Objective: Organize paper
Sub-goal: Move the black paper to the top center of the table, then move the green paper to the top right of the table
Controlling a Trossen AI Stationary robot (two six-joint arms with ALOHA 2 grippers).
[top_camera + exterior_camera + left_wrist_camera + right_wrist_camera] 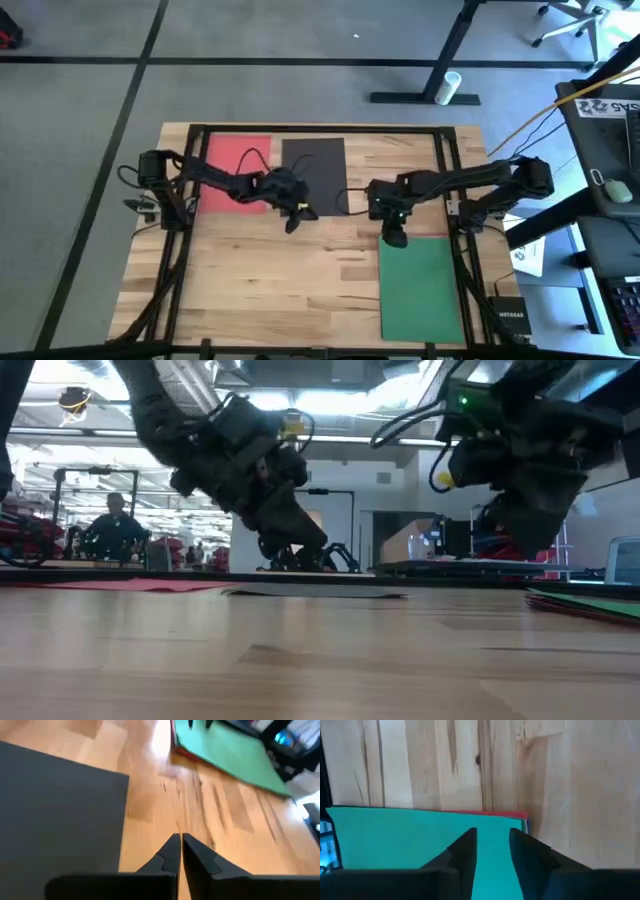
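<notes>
The red sheet (228, 160) and black sheet (316, 172) lie side by side at the table's (290, 285) far edge, long axes running near to far; the green sheet (420, 290) lies likewise at the near right, red peeking beneath it; the left gripper (293, 212) hangs pinched together and empty beside the black sheet; the right gripper (394, 236), slightly parted, holds nothing above the green sheet's far edge.

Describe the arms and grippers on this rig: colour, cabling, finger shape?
Both arms are dark, near-black jointed links with loose black cables looping along them. The left gripper and right gripper each have two dark, wedge-shaped fingers tapering to tips. A green indicator light and yellow accents show on the housings in the low view.
</notes>
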